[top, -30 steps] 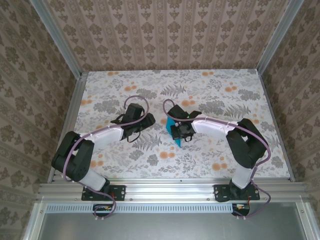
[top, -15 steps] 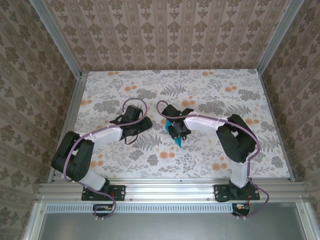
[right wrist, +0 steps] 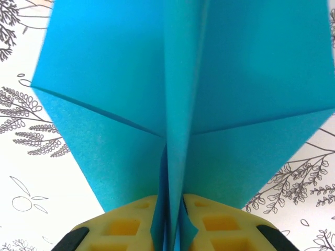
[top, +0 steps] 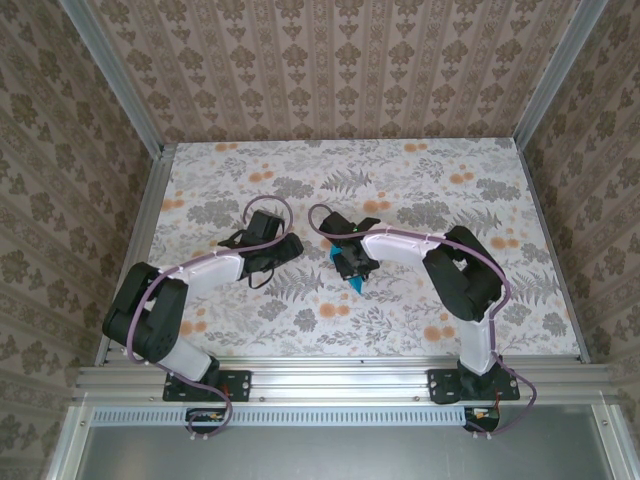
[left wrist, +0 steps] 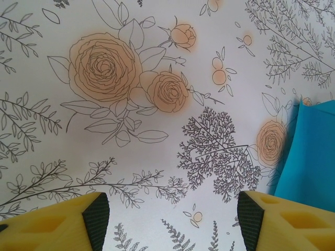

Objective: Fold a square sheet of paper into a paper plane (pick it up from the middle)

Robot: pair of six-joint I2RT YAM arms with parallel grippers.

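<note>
You see one floral-print tabletop [top: 420,310], patterned wallpaper walls [top: 330,70], one folded teal-blue paper sheet [right wrist: 104,115]; right gripper [right wrist: 170,209] clamps it, left gripper [left wrist: 167,217] apart.

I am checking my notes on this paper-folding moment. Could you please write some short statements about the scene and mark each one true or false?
1. The right hand pinches the blue paper at its middle fold. True.
2. The left hand holds a corner of the paper. False: it is open and empty above the table, and the paper is off to one side.
3. The paper lies flat and unfolded. False: it is folded, with creased flaps spreading from a centre ridge.
4. The table has a flower pattern. True.
</note>
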